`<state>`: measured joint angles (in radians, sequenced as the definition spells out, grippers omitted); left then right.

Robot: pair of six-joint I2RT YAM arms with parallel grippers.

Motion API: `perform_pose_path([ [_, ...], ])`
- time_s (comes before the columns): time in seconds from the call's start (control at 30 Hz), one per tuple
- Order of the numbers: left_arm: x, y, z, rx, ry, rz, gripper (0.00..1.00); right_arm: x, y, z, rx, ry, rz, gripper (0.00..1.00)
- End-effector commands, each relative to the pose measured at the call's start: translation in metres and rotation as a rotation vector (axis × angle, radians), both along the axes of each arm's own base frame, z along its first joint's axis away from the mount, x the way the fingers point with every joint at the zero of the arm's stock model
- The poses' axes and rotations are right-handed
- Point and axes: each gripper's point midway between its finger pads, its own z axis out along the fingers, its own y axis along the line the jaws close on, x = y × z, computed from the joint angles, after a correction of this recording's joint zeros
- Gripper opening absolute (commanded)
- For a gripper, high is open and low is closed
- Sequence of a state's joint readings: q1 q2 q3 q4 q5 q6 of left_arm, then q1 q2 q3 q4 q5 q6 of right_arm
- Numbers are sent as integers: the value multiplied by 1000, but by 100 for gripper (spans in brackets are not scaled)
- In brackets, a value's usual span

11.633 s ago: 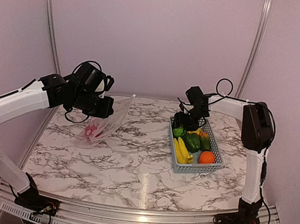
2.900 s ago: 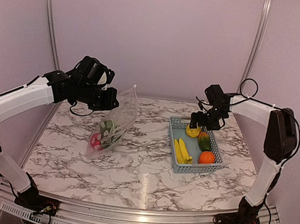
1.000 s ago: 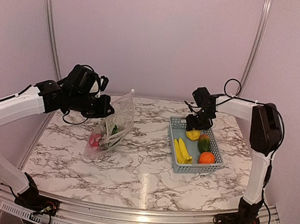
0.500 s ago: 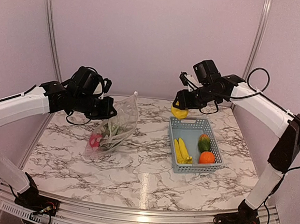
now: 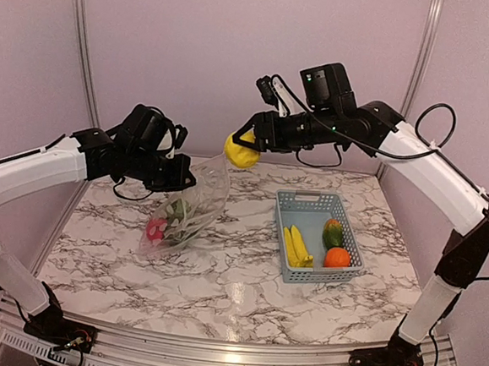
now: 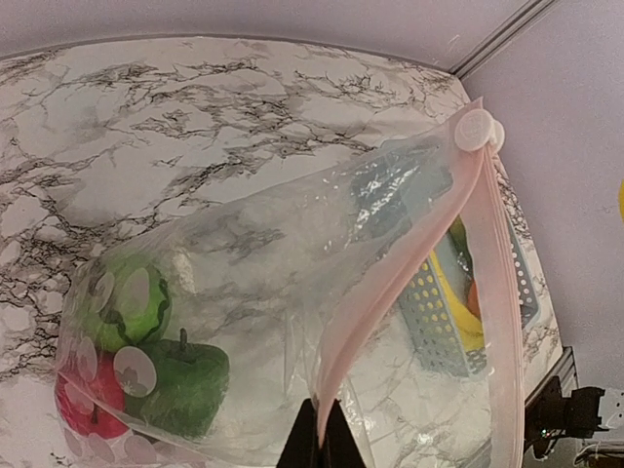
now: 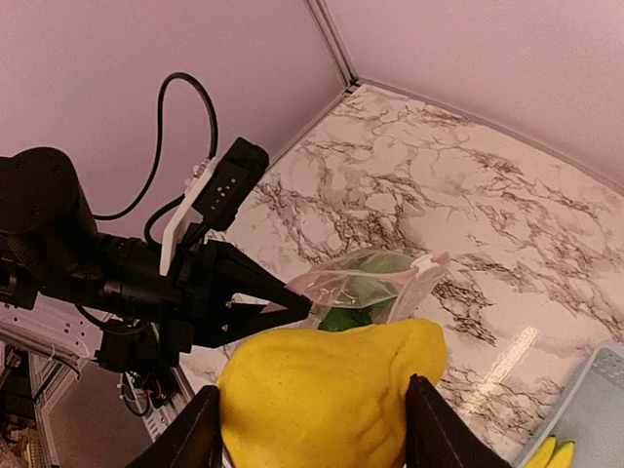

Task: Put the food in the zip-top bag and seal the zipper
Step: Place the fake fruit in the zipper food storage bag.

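Upper centre of the top view, the right gripper (image 5: 246, 146) clamps a dimpled yellow pepper (image 5: 242, 154); the left gripper (image 6: 317, 444) pinches the pink zipper (image 6: 385, 288) of the clear, crinkly zip-top bag (image 6: 263, 263).

In the left wrist view the left gripper (image 6: 317, 431) is cut off by the bottom edge (only its dark fingertips show), and the basket (image 6: 439, 327) is partly hidden by the zip-top bag (image 6: 292, 253).

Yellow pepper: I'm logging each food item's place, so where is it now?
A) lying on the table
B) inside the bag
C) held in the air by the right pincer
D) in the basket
C: the right pincer is shut on the yellow pepper, in the air between the zip-top bag and the basket.
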<state>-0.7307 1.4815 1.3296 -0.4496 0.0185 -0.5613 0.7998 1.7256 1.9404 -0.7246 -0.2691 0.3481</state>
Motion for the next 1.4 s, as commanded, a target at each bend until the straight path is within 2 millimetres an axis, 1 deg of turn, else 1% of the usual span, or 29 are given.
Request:
perform_pose_path([
  [0.0,5,-2,11,-10,-9,-1,0,-21,37,14,78,-10,106,54],
  [0.1,5,-3,13,-9,-8,-4,0,-32,50,13,82,-22,152,54],
  [0.2,6,-3,13,-6,-7,-4,0,-36,57,9,86,-19,171,54],
  [0.4,6,-3,17,-16,-11,-3,0,-38,66,-12,57,2,195,54],
  [0.7,1,-2,20,-42,-6,4,0,-30,68,-39,-5,8,166,54],
  [0.77,1,-1,23,-42,-8,4,0,-25,66,-49,-33,15,139,54],
  [0.8,1,-1,24,-41,-9,6,0,-23,65,-55,-50,22,123,55],
  [0.87,0,1,28,-44,-16,9,0,-20,64,-60,-68,27,104,64],
  [0.97,-1,3,32,-48,-25,14,0,-18,61,-55,-70,16,87,74],
  [1.03,-2,5,32,-46,-25,19,0,-17,59,-47,-66,4,81,89],
  [1.07,-2,6,33,-47,-28,21,0,-18,58,-44,-62,0,81,94],
  [1.17,-1,6,32,-49,-29,26,0,-23,55,-32,-40,2,88,95],
  [1.23,-1,6,31,-51,-26,29,0,-27,51,-18,-18,-5,90,95],
  [1.3,-1,5,30,-52,-25,27,0,-29,43,-4,-1,-21,77,95],
  [1.37,-1,6,31,-47,-28,26,0,-27,30,6,3,-47,42,96],
])
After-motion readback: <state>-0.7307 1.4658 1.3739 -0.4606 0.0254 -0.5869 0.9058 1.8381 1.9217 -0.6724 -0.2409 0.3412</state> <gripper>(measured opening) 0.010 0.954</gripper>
